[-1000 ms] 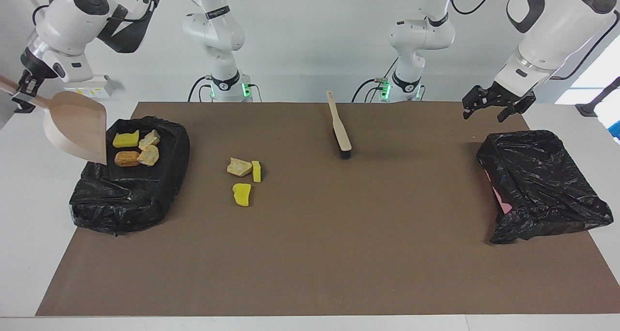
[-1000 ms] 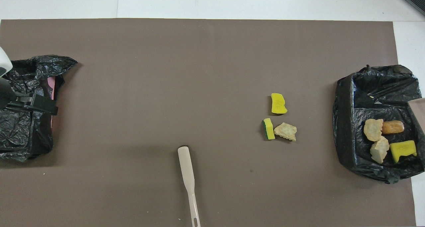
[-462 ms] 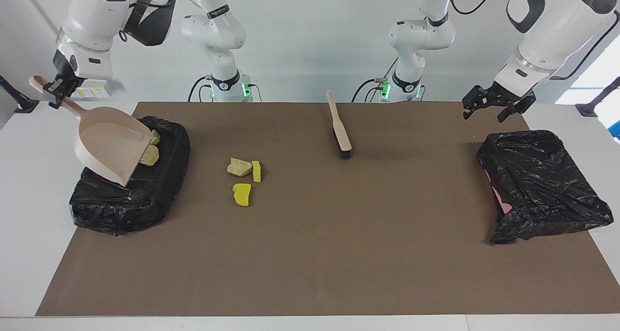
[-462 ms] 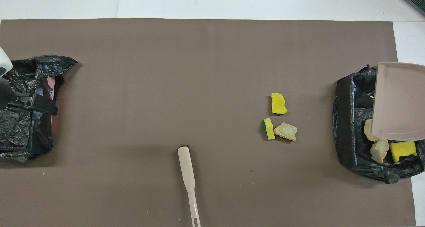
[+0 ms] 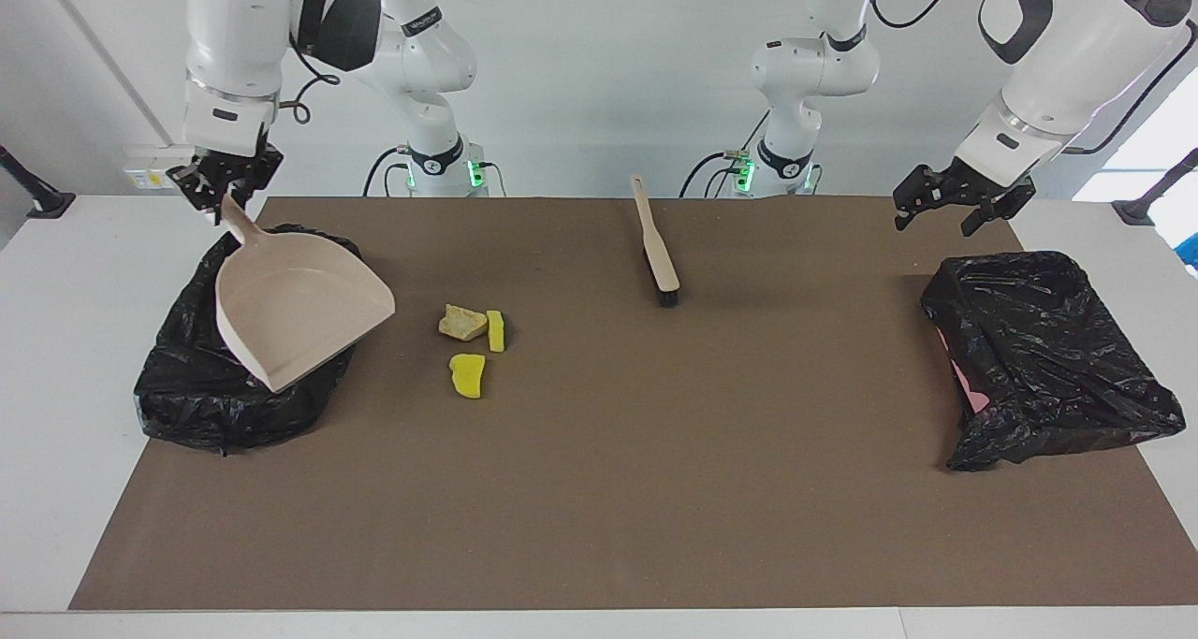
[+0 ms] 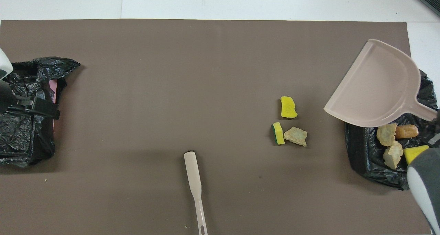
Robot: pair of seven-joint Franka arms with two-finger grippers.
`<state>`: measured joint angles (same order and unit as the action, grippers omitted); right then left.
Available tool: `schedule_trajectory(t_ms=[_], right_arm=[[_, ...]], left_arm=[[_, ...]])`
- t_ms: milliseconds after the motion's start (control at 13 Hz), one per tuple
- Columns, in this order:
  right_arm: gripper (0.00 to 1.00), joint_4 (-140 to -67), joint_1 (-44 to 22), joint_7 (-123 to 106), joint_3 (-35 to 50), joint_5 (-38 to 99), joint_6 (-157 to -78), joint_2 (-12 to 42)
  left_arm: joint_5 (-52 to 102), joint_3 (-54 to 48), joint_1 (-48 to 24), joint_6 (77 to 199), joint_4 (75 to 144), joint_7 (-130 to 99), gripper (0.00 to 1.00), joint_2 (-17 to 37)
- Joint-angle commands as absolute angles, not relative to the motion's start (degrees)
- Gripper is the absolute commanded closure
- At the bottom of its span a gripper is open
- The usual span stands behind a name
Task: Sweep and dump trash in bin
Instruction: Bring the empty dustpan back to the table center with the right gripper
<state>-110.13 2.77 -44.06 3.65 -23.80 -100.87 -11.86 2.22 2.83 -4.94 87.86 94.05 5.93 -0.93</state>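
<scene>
While the right gripper [image 5: 225, 190] clamps the dustpan [image 5: 298, 316] by its handle, the pan hangs tilted over the bin [image 5: 187, 391] at the right arm's end of the table. Four trash [image 6: 392, 142] scraps lie in that bin, partly under the pan: two beige lumps, an orange-brown cylinder, a yellow sponge. Three more scraps [image 5: 473, 340] sit on the mat [image 5: 599, 489], just beside the pan's lip toward the left arm's end. Brush [image 5: 655, 246] lies mid-table, nearer the robots. Left gripper [image 5: 950, 204] waits with fingers spread above the second bin [image 5: 1048, 358].
</scene>
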Motion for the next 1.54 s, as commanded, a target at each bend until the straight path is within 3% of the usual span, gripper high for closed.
schedule_trajectory(t_ms=[0, 385, 538, 769, 1000, 1231, 1462], right_arm=[[1.00, -103.4, -1.1, -29.8, 4.6, -17.8, -94.0, -7.2], [1.00, -100.6, -10.6, 2.7, 4.7, -5.7, -93.2, -0.9], [1.00, -94.0, -17.4, 13.7, 4.7, -5.5, -93.2, 6.8], [1.00, -83.4, -22.1, 24.9, 4.7, -1.9, -94.8, 17.6], [1.00, -79.6, -27.6, 33.7, 4.7, 0.9, -105.6, 25.0], [1.00, -70.3, -31.7, 39.8, 4.7, 0.9, -111.8, 35.7], [1.00, -69.8, -32.3, 40.4, 4.7, 0.9, -114.6, 38.4]], left_arm=[[1.1, 2.4, -4.3, 86.8, 92.9, 6.3, 0.00, -0.4], [1.1, 2.4, -4.4, 86.8, 92.9, 6.3, 0.00, -0.4], [1.1, 2.4, -4.3, 86.8, 92.9, 6.3, 0.00, -0.4], [1.2, 2.3, -5.1, 86.8, 92.6, 6.2, 0.00, -0.9], [1.2, 1.9, -4.8, 86.8, 92.5, 6.2, 0.00, -1.2], [1.2, 2.4, -4.2, 86.6, 92.5, 6.0, 0.00, -1.5], [1.5, 2.3, -4.3, 88.6, 93.3, 6.8, 0.00, -1.7]])
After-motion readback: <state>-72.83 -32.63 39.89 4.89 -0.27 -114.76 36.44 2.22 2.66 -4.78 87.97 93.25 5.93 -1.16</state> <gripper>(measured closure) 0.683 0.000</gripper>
